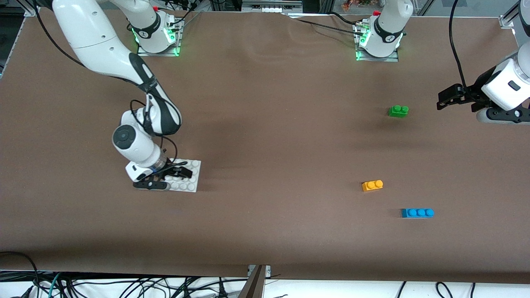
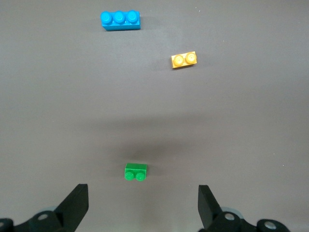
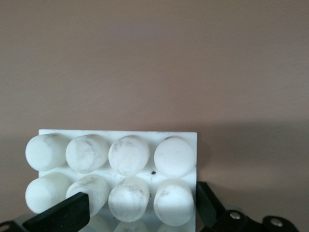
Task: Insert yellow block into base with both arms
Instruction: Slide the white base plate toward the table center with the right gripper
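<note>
Right gripper (image 1: pixel 167 177) down on the base (image 1: pixel 191 179), fingers astride its edge; whether they pinch it is hidden.
Left gripper (image 1: pixel 445 99) hangs open over the table's left-arm end, partly cropped; the yellow block (image 1: pixel 372 185) lies apart, between green brick (image 1: pixel 398 111) and blue brick (image 1: pixel 417 212).

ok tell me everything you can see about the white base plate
The base is a flat, square, white plate that looks like plastic, topped with rows of round studs, some faintly scuffed. It lies flat on the brown table toward the right arm's end, apart from the three bricks. The right gripper is down over it, one black finger over its studs, the other just outside its edge; whether they press on it is unclear. No brick sits on it.
</note>
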Tool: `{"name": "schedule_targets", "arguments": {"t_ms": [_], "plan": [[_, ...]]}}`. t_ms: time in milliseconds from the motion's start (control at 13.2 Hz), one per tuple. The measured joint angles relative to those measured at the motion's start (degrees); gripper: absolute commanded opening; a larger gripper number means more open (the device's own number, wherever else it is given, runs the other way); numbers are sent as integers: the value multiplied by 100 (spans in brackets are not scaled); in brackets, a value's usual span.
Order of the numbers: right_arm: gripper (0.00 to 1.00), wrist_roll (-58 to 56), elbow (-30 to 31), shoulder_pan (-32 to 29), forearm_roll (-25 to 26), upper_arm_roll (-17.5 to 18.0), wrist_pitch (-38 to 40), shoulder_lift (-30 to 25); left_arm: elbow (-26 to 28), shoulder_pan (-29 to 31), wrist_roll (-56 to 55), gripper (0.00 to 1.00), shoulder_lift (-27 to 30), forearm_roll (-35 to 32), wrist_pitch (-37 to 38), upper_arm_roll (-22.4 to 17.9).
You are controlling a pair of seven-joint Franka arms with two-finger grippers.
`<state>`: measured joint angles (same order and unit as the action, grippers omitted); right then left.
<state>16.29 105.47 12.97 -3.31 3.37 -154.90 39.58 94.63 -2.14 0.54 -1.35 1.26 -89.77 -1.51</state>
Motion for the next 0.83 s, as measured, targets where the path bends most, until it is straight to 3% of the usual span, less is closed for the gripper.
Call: {"name": "schedule_targets", "arguments": {"t_ms": [453, 831], "plan": [[100, 1408, -808, 1027, 4, 41, 2, 492, -3, 1, 0, 100, -1, 0, 3, -3], [100, 1575, -1462, 1667, 47, 45, 5, 890, -4, 0, 0, 100, -1, 0, 4, -3]]}}
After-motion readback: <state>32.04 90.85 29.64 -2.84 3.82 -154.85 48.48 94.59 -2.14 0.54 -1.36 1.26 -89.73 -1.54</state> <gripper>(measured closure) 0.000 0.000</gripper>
